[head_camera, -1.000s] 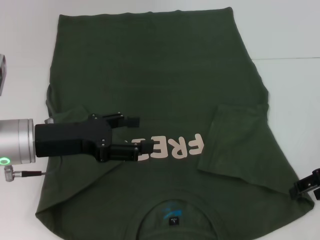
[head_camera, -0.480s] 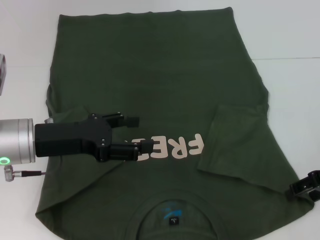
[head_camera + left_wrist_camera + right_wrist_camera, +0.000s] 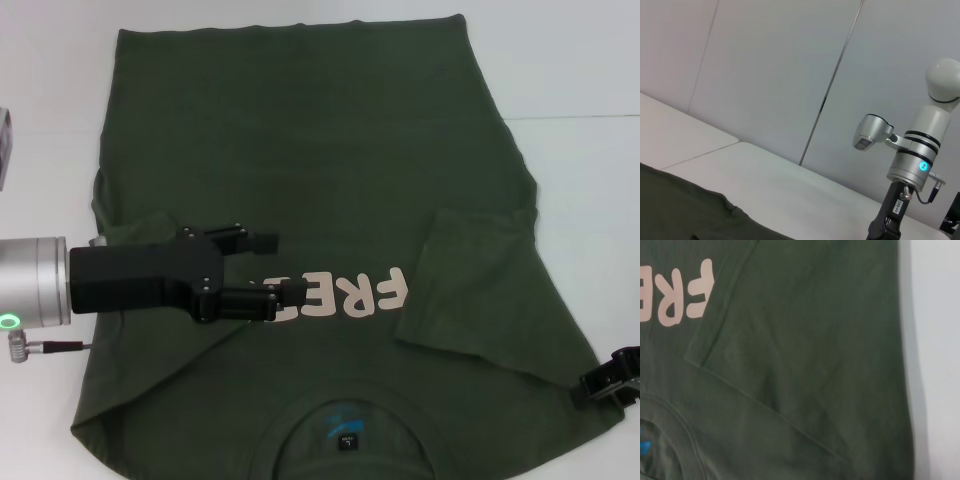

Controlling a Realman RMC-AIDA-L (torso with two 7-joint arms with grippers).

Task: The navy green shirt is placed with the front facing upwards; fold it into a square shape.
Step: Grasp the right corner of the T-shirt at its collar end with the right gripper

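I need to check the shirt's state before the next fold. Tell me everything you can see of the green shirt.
The green shirt is a dark olive T-shirt of soft, cotton-looking cloth, spread flat, front up, on the white table, collar nearest the robot. Pale pink lettering crosses the chest; a small blue label sits inside the neck. Both short sleeves are folded inward onto the body. The left gripper, open, is over the lettering's end. The right gripper is at the shirt's near right edge.

The dark olive-green short-sleeved cotton shirt (image 3: 320, 180) carries pale pink block lettering (image 3: 355, 294) across its chest, seen upside down from the head camera; "FRE" is readable, the rest covered by the black left gripper (image 3: 270, 272). The small blue neck label (image 3: 345, 432), toward 6 o'clock, is illegible
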